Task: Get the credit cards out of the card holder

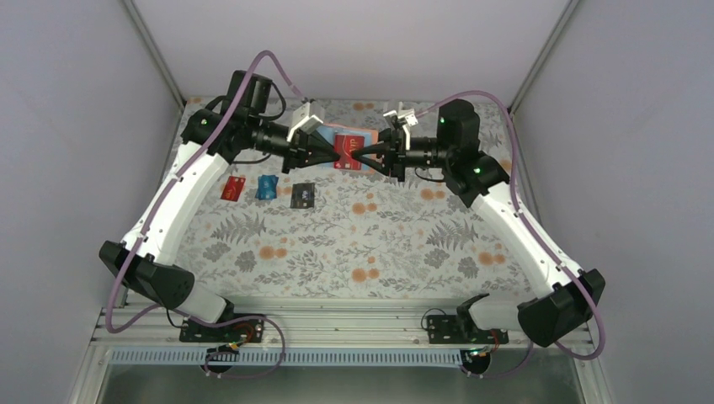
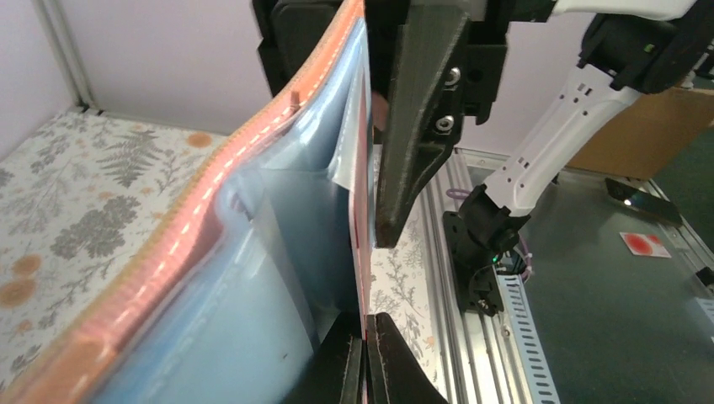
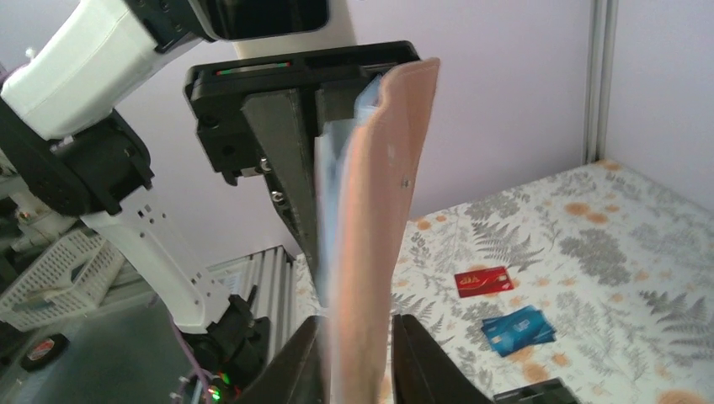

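The card holder (image 3: 370, 210) is held clear of the bench (image 1: 396, 244), its tan cover loose between the opening right jaws. The left jaws are pinched shut on the thin edge of a red card (image 1: 347, 151) seated in the blue pocket just ahead of them. A straight pull along the pocket is wanted, with the holder gripped firm against it. Several loose cards (image 1: 267, 187) lie below and behind the left jaws.

Left arm (image 1: 168, 202), right arm (image 1: 524, 229); left jaws pinched, right jaws opening
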